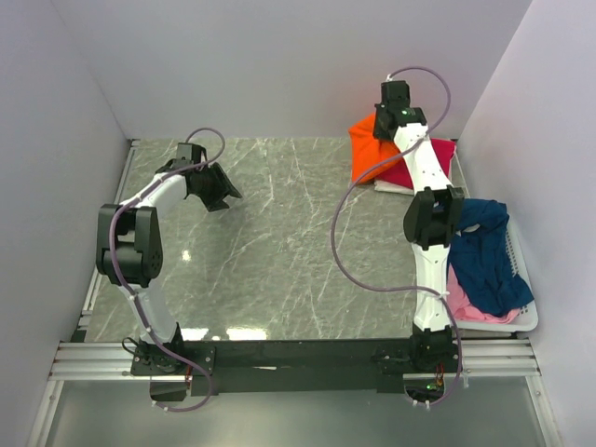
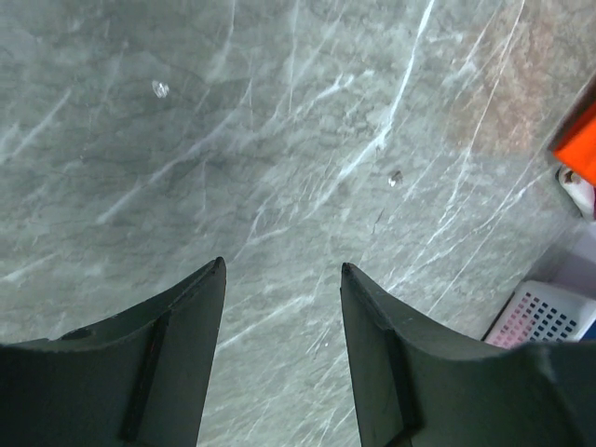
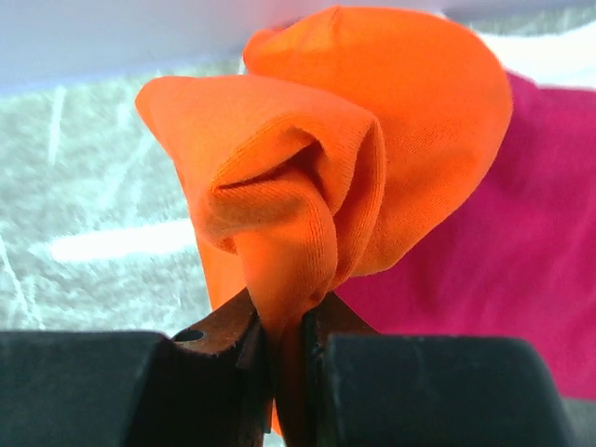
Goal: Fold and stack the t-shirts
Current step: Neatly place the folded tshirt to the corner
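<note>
An orange t-shirt (image 1: 368, 147) hangs from my right gripper at the back right of the table, partly over a magenta-pink t-shirt (image 1: 430, 156). My right gripper (image 1: 385, 124) is shut on a bunched fold of the orange t-shirt (image 3: 307, 186), lifted over the magenta-pink t-shirt (image 3: 484, 270). A navy blue t-shirt (image 1: 484, 256) and a pale pink t-shirt (image 1: 475, 307) lie in the white basket (image 1: 521, 317) at the right. My left gripper (image 1: 219, 191) is open and empty above the bare marble table (image 2: 279, 140).
White walls close in the table at the back, left and right. The basket corner (image 2: 545, 312) and an orange edge (image 2: 579, 149) show at the right of the left wrist view. White cloth (image 1: 386, 188) peeks out under the magenta-pink shirt.
</note>
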